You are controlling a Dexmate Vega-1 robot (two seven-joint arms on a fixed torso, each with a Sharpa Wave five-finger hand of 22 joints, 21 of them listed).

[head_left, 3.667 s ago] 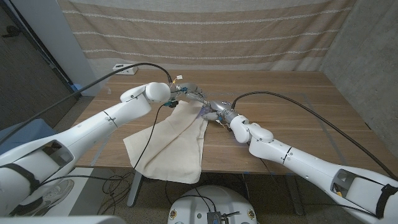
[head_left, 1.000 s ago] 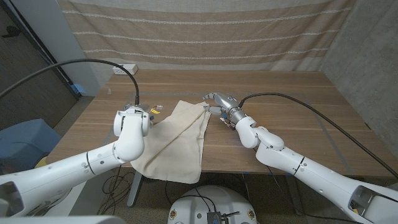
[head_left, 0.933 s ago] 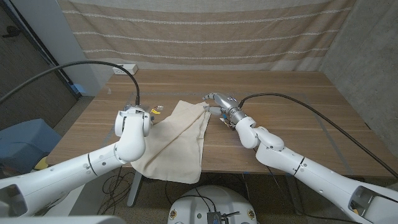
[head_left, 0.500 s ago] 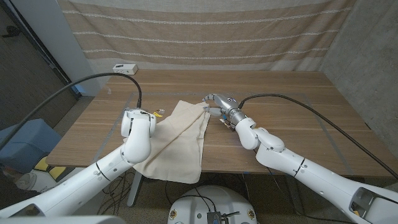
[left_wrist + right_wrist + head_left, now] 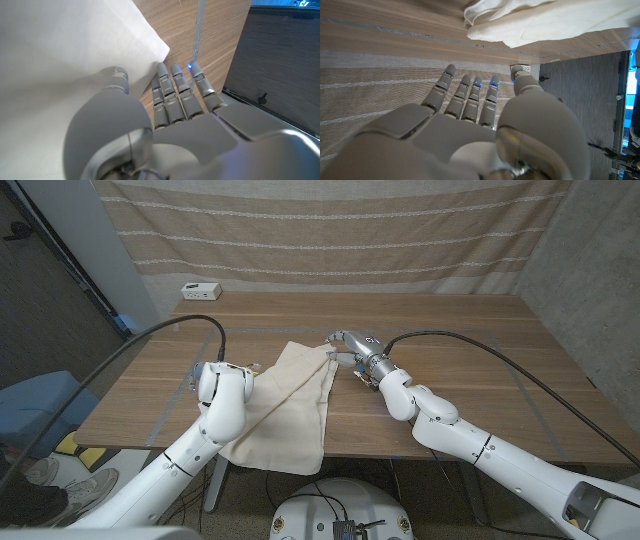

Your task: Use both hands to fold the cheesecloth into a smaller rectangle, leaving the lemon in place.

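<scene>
The cream cheesecloth [image 5: 290, 395] lies spread broad, with a diagonal fold, on the wooden table [image 5: 460, 340], its near end hanging over the front edge. My left hand [image 5: 248, 367] sits at the cloth's left edge, mostly hidden behind its wrist. In the left wrist view that hand [image 5: 165, 115] holds nothing; its fingers [image 5: 180, 90] reach out straight over bare wood beside a cloth corner [image 5: 150, 45], with the thumb against the cloth. My right hand [image 5: 352, 346] hovers by the cloth's far right corner. Its fingers [image 5: 470, 95] are spread and empty, short of the bunched cloth [image 5: 530, 22].
A small white box [image 5: 195, 288] sits at the table's far left corner. A striped curtain [image 5: 330, 230] hangs behind the table. Black cables [image 5: 480, 345] trail from both arms. A person's shoes [image 5: 30, 480] show on the floor at the left.
My left arm has drawn back from the cloth's far corner toward the near left side. The right hand has barely moved and stays by the far right corner.
</scene>
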